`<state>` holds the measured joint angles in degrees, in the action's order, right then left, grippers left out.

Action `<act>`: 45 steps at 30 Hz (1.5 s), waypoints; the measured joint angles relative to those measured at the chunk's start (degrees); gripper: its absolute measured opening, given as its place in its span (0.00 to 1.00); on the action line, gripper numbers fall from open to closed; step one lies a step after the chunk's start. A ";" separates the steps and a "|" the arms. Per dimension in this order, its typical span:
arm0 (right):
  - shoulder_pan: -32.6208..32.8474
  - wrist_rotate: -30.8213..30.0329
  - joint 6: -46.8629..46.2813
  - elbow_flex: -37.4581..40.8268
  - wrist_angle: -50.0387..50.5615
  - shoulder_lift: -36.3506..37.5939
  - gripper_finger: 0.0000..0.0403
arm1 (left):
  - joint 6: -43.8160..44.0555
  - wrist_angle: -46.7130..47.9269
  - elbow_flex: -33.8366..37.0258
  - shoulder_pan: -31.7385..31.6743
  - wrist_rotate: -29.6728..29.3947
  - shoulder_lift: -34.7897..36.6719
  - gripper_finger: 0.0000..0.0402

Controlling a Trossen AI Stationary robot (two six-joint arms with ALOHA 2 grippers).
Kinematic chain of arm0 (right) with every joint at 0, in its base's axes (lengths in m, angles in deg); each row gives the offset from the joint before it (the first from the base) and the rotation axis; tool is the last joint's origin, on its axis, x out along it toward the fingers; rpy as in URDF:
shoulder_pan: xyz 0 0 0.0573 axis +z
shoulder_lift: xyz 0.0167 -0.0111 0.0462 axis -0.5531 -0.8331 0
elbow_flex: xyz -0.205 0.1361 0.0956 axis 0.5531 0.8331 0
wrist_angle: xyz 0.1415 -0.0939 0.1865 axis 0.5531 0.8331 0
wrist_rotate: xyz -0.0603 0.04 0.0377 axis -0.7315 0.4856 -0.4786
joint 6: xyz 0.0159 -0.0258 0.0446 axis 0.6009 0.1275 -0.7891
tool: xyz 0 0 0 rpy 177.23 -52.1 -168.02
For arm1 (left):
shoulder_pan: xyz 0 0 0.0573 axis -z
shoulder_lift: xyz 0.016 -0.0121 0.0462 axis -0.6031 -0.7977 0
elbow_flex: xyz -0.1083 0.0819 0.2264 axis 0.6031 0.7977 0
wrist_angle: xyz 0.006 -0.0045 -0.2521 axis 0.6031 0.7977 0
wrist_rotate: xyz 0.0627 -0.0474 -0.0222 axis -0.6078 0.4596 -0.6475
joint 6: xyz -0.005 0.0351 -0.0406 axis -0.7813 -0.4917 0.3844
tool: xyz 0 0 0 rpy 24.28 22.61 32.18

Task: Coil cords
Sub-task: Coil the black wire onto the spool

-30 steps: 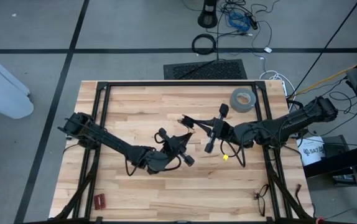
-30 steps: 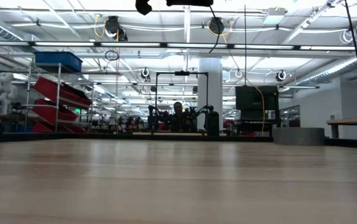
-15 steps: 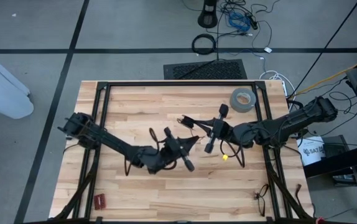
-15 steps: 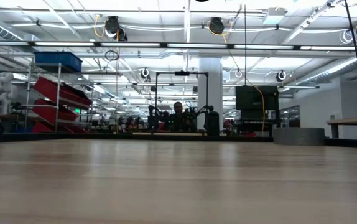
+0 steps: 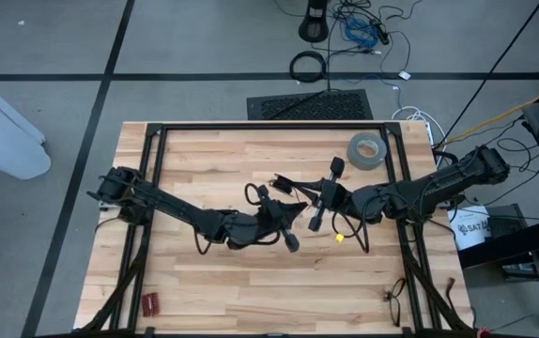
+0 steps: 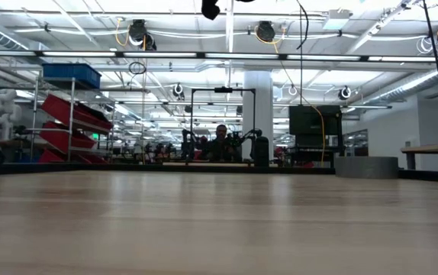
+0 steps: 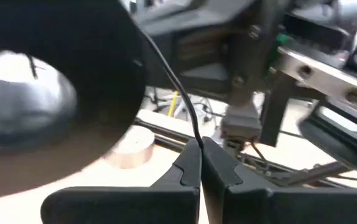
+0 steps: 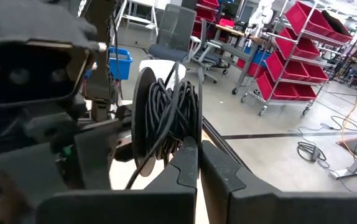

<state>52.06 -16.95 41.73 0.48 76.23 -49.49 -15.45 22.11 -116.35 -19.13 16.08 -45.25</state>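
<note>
The cord is a thin black wire, mostly wound on a black spool (image 8: pixel 166 115) held above the table's middle (image 5: pixel 282 182). A free strand (image 7: pixel 175 84) runs from the spool to my left gripper (image 7: pixel 199 144), which is shut on it. My left gripper (image 5: pixel 291 209) reaches in from the table's left, just near-side of the spool. My right gripper (image 8: pixel 198 149) comes from the right (image 5: pixel 290 191) and is shut at the spool. In the low view only a dark part (image 6: pixel 210 8) and a hanging strand (image 6: pixel 304 23) show at the top. My left gripper pinches the cord's free strand (image 7: pixel 195 134) between its two fingertips. The fingers lie about level, coming from the table's left. The strand rises from the fingertips to the spool's dark flange (image 7: pixel 66 68), clear of the table. My right gripper's shut fingers meet at the spool's rim (image 8: pixel 190 142), coming level from the table's right. Whether they pinch the flange or the wound cord, I cannot tell. The spool stands on edge ahead of the fingers, lifted clear of the table.
A grey tape roll (image 5: pixel 366 150) lies at the far right of the wooden table (image 5: pixel 204 160). A small yellow piece (image 5: pixel 340 238) lies under the right arm, a red item (image 5: pixel 149 302) at the near left corner, and a dark tangle (image 5: pixel 393 299) at the near right.
My left gripper has moved toward the table's right and a little up, along the spool's near side, and its wrist has turned. My right gripper and the spool have kept still.
</note>
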 joint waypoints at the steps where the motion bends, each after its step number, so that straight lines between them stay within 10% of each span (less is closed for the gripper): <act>1: 0.00 0.07 -0.02 0.00 0.02 0.00 0.00 | -0.02 0.01 0.00 -0.03 -0.55 0.00 0.00; 45: 0.02 5.86 -2.66 0.02 3.25 2.51 0.00 | 2.96 20.49 0.00 2.48 -3.97 0.02 0.01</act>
<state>52.08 -11.09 39.07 0.51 79.48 -46.97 -12.49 42.60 -116.35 -16.65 12.12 -45.23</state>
